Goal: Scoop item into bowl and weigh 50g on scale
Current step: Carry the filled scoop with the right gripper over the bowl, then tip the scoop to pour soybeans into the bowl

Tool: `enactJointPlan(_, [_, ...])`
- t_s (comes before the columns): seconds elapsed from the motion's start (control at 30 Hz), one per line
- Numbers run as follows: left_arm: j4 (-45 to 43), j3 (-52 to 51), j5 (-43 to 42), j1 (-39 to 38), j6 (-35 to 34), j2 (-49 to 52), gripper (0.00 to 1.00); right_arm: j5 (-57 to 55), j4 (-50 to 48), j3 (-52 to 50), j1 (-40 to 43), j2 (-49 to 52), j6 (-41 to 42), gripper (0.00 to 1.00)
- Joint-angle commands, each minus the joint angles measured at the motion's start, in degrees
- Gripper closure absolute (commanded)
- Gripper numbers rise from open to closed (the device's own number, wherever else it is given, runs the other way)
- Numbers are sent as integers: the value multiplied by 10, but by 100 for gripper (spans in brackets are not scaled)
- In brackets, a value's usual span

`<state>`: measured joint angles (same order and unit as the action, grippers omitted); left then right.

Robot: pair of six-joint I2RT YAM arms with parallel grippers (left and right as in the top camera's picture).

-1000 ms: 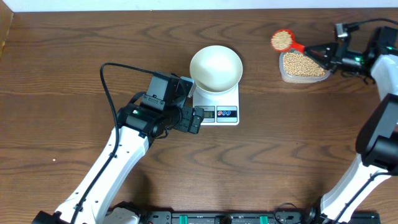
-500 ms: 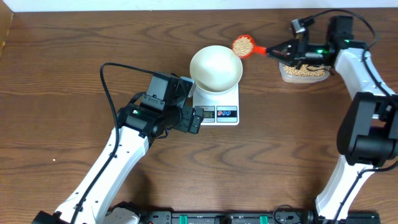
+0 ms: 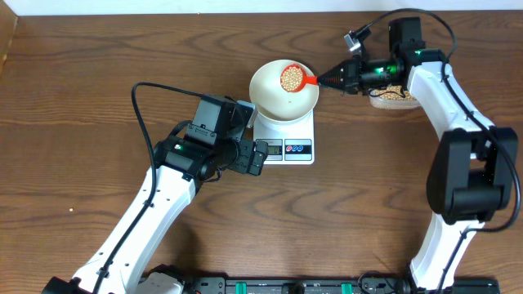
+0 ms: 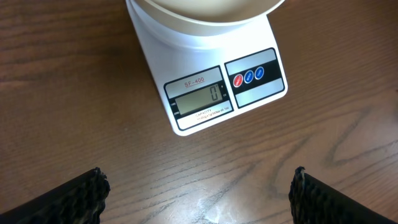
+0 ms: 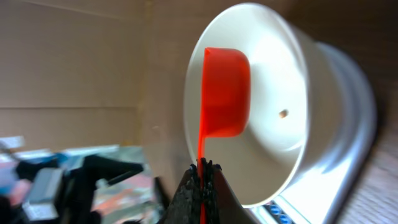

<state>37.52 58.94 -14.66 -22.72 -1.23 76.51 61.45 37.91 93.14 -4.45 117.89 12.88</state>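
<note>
The white bowl (image 3: 283, 91) stands on the white scale (image 3: 287, 139). My right gripper (image 3: 337, 79) is shut on the handle of a red scoop (image 3: 294, 78) full of tan beans, held over the bowl. In the right wrist view the red scoop (image 5: 226, 91) is seen edge-on over the bowl (image 5: 298, 93), with one bean (image 5: 283, 114) lying in the bowl. My left gripper (image 3: 257, 157) is open and empty just left of the scale's front. In the left wrist view the scale (image 4: 217, 87) display reads 0, with the bowl's rim (image 4: 205, 9) at the top.
A clear plastic tub of beans (image 3: 396, 95) sits at the back right, partly under my right arm. The left arm's cable (image 3: 143, 106) loops over the table on the left.
My right gripper carried the full red scoop from above the tub leftward to over the bowl. The left arm has not moved.
</note>
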Motion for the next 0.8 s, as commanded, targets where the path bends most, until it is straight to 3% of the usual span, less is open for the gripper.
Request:
enactJointPlan(0.0, [2,-1,6,-1,6,5,5,-46,0,-1,-15,-50,-52,99])
enactJointPlan(0.07, [2,-1,6,-1,6,5,5,-63,1,-1,-27,-57,-79,99])
enactJointPlan(0.27, [2,-1,6,-1,6,5,5,-256,22,-1,-86,-72,-126,99])
enactJointPlan(0.77, [2,-1,6,-1,6,5,5,-577,28,6,-198,-135,-192,99])
